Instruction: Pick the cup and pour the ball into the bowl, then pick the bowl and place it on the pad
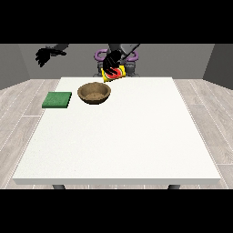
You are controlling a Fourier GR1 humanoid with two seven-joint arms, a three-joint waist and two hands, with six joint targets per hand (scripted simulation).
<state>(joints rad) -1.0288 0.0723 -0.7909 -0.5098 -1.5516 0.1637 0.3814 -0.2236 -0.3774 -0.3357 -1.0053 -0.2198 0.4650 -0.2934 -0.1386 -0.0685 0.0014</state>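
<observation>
**Cup Held Tipped Above Far Edge of Desk, Bowl Waiting Below**

Front view: Seen across a large white desk (118,136), with grey plank flooring on either side and a grey wall behind. Raised near the far edge, just right of the view's centre, a black hand (110,61), fingers curled round a yellow cup (113,74) and holding it clear of the desktop. Cup tilted, its red outside print turned toward the camera. No telling from here whether the ball is inside the cup; nothing of it plainly visible.

Just below and left of the cup, standing upright on the desk, a brown wooden bowl (94,93), rim wide, inside apparently bare. Near the bowl's left side but apart from it, lying flat close to the desk's left edge, a green square pad (57,100).

At the view's left, lifted high and well beyond the desk's far left corner, the other black hand (44,55), fingers spread and hanging loosely, holding nothing. Partly hidden behind the cup-holding hand, the robot's grey torso with purple rings (98,55) at its sides.
</observation>
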